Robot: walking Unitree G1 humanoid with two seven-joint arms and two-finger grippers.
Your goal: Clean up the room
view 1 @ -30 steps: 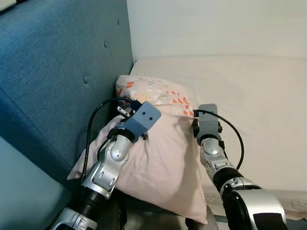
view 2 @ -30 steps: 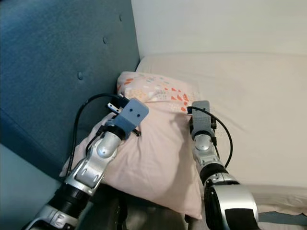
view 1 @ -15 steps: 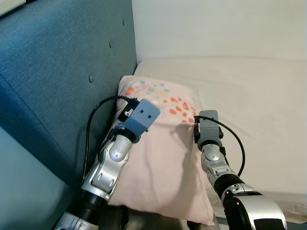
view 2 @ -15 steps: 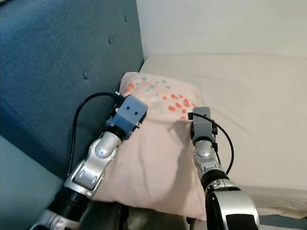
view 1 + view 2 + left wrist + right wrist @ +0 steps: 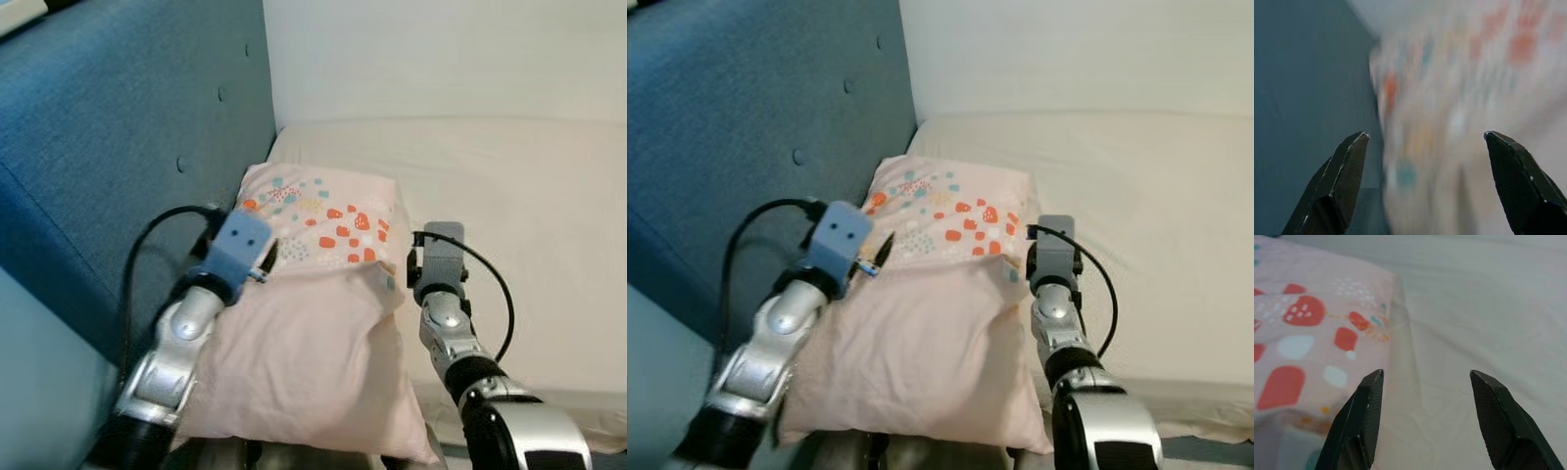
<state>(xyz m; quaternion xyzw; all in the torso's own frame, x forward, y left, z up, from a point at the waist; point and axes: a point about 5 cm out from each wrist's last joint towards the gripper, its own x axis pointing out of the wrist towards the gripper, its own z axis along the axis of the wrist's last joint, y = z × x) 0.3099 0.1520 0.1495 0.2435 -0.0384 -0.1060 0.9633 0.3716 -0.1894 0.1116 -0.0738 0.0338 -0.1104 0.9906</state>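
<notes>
Pink pillow [image 5: 313,323] with red and teal spots lies on cream bed [image 5: 509,196] against blue headboard [image 5: 108,147]; left pincer [image 5: 1425,183] wide, right pincer [image 5: 1427,423] wide, both empty

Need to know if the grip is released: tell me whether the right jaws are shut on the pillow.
No: the right gripper has its jaws spread wide, with the pillow edge and bare sheet beyond them, nothing pinched.

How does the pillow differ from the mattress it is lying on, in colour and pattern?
The pillow is pale pink, with red, orange and teal spots printed on the end nearest the wall; the mattress is plain cream with no print. The pillow is puffy and creased, the mattress flat and smooth. The pillow lies against the blue headboard. Both are soft fabric in light colours.
</notes>
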